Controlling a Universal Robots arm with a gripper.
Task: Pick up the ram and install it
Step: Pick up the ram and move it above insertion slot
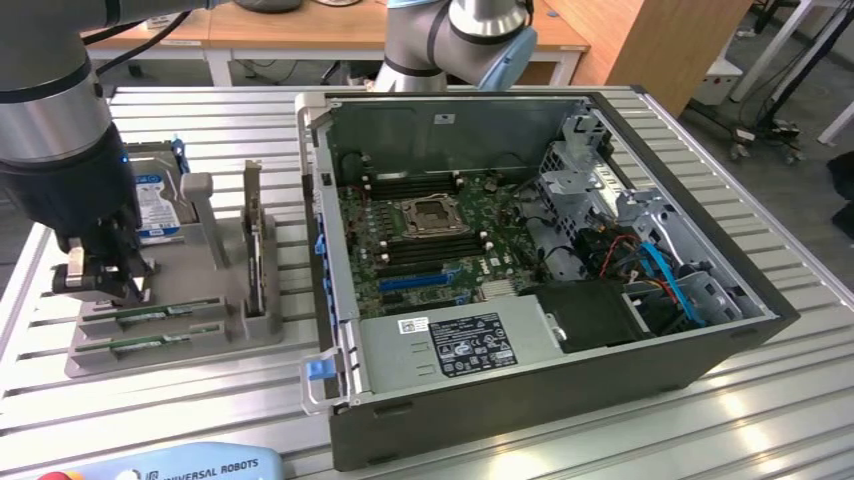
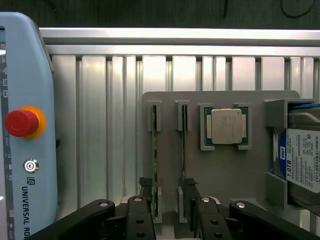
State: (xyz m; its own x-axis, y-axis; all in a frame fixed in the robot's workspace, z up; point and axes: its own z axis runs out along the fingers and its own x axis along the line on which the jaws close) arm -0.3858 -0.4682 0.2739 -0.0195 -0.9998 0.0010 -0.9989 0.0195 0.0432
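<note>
ram (image 2: 154, 150) beneath the open gripper (image 2: 167, 186)

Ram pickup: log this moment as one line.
gripper: open, empty | position: over gray holder, at one end of ram | ram: two sticks on edge in holder slots, not lifted

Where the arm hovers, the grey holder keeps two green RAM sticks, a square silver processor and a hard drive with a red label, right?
Not quite. The hard drive has a blue and white label, not red; the wrist view shows it. The rest stands: the gripper hovers over the grey holder with two green RAM sticks and the square silver processor.
</note>
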